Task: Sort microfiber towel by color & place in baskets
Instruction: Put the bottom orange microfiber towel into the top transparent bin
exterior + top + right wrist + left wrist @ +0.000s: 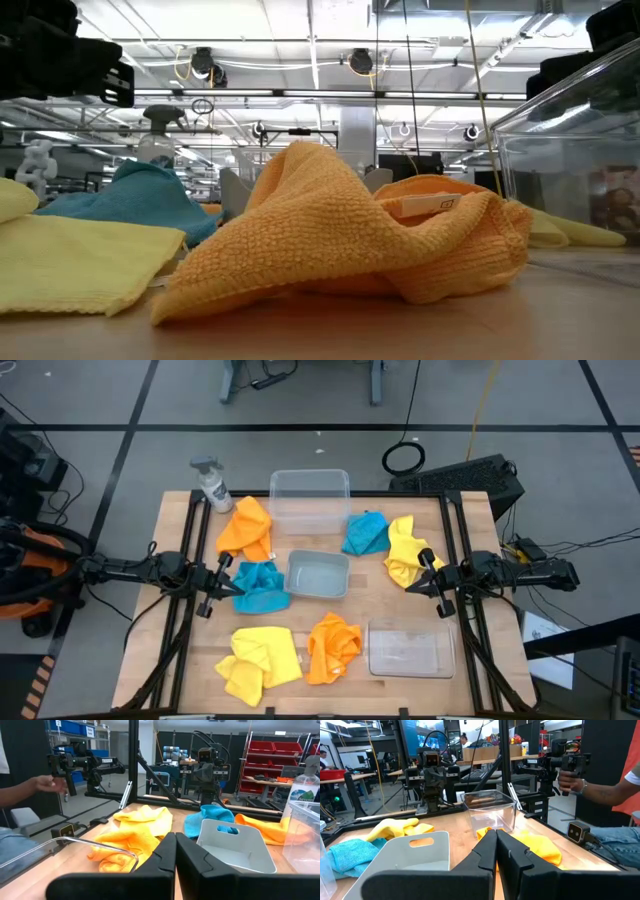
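Six towels lie rumpled on the table: an orange towel point(247, 528) and a turquoise towel point(260, 585) on the left, a yellow towel point(258, 660) and an orange towel point(333, 647) near the front edge, a turquoise towel point(366, 533) and a yellow towel point(405, 552) on the right. A small grey basket point(318, 574) stands in the middle, one clear basket point(310, 500) at the far edge, another clear basket point(410, 648) front right. My left gripper point(230, 582) is shut beside the left turquoise towel. My right gripper point(418, 574) is shut by the right yellow towel.
A grey-white spray bottle point(212, 485) stands at the far left corner. Black frame rails point(470, 620) run along both table sides. Beyond the table a person's hand point(570, 780) holds a dark device. Bare wood shows between the grey basket and the front towels.
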{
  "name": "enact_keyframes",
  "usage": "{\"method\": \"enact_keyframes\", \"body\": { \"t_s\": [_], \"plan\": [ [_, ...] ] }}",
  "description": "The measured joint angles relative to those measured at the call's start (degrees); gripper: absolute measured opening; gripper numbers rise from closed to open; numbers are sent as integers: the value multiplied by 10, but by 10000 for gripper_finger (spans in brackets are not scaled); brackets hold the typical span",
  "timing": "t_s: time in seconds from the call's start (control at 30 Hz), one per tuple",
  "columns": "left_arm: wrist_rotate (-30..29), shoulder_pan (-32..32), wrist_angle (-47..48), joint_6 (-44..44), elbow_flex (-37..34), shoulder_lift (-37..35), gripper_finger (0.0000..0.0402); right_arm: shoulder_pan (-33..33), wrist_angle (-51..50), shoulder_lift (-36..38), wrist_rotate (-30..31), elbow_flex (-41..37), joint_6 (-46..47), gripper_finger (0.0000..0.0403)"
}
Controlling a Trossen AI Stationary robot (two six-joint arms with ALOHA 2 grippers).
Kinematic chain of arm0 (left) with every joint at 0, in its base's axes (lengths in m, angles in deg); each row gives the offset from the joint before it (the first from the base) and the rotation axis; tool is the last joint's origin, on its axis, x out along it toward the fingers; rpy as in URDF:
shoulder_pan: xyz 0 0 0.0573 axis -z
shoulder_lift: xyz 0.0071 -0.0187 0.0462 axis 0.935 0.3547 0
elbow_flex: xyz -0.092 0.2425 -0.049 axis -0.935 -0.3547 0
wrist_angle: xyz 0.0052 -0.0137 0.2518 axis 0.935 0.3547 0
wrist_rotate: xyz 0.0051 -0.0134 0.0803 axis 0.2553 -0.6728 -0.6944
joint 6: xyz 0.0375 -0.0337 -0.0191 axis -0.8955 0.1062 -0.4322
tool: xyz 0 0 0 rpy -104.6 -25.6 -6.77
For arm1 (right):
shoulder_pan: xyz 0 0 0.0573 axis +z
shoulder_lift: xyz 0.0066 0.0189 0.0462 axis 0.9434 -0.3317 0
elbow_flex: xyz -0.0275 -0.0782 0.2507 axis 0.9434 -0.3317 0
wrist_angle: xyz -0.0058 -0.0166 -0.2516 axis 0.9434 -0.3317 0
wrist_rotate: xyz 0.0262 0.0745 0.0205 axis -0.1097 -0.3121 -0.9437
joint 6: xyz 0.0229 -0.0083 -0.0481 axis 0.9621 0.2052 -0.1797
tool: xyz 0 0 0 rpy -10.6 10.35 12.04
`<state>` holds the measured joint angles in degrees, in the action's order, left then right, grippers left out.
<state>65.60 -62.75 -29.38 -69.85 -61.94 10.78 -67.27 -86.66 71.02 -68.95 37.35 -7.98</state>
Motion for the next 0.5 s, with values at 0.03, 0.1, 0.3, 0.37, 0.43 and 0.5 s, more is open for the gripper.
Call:
{"method": "enact_keyframes", "body": {
  "t_s": [0.03,0.1,0.3,0.37,0.43,0.5],
  "plan": [
    [0,0,0,0,0,0,13,0,1,0,1,0,2,0],
    [0,0,0,0,0,0,13,0,1,0,1,0,49,0],
    [0,0,0,0,0,0,13,0,12,0,6,7,75,0],
    [0,0,0,0,0,0,13,0,13,-3,20,22,87,0],
    [0,0,0,0,0,0,13,0,12,-10,30,42,103,0],
    [0,0,0,0,0,0,13,0,-1,-24,34,66,112,0]
  ]
}}
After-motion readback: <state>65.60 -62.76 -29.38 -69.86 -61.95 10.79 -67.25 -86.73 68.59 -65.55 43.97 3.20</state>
